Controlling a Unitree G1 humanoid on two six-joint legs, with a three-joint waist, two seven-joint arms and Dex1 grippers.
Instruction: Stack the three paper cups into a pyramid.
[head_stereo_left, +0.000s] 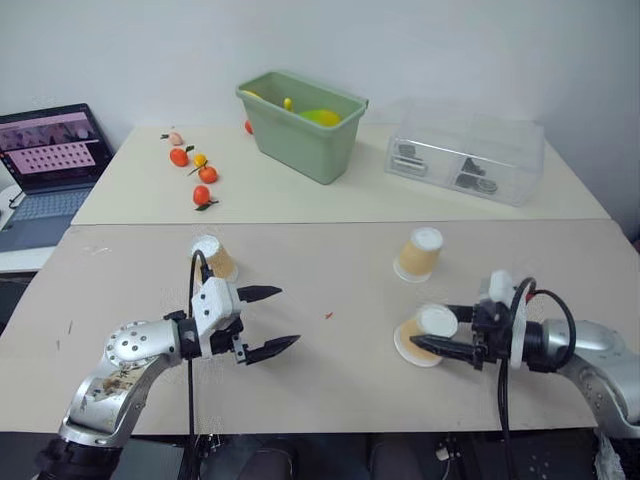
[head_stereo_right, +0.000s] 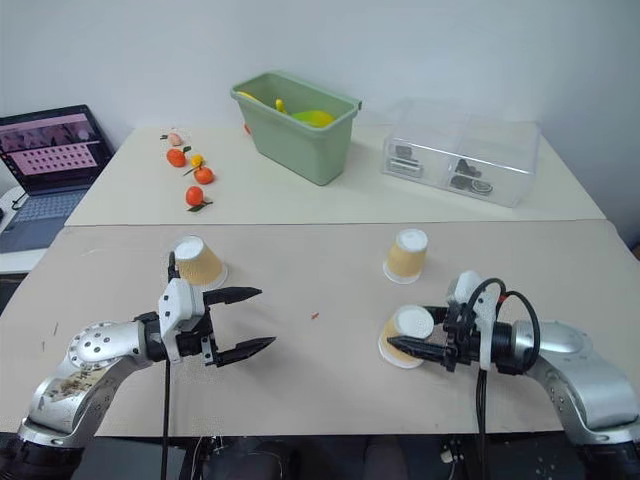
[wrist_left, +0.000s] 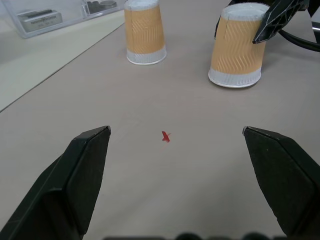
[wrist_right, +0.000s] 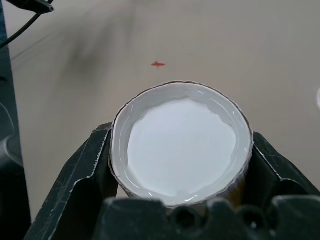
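Observation:
Three paper cups stand upside down on the tan table (head_stereo_left: 330, 390), each with tan ribbed sides and a white base. One cup (head_stereo_left: 214, 256) stands at the left, just beyond my left gripper (head_stereo_left: 272, 320), which is open and holds nothing. A second cup (head_stereo_left: 418, 254) stands alone at the right, farther back. The third cup (head_stereo_left: 437, 320) is nearer, between the fingers of my right gripper (head_stereo_left: 432, 338). In the right wrist view both fingers (wrist_right: 95, 155) press on the sides of this cup (wrist_right: 180, 145). The left wrist view shows it leaning slightly (wrist_left: 236, 50).
On the far table stand a green bin (head_stereo_left: 305, 125) with fruit in it, a clear plastic box (head_stereo_left: 465, 150) and several small orange fruits (head_stereo_left: 200, 175). A laptop (head_stereo_left: 50, 150) sits at the far left. A tiny red speck (head_stereo_left: 328, 316) lies mid-table.

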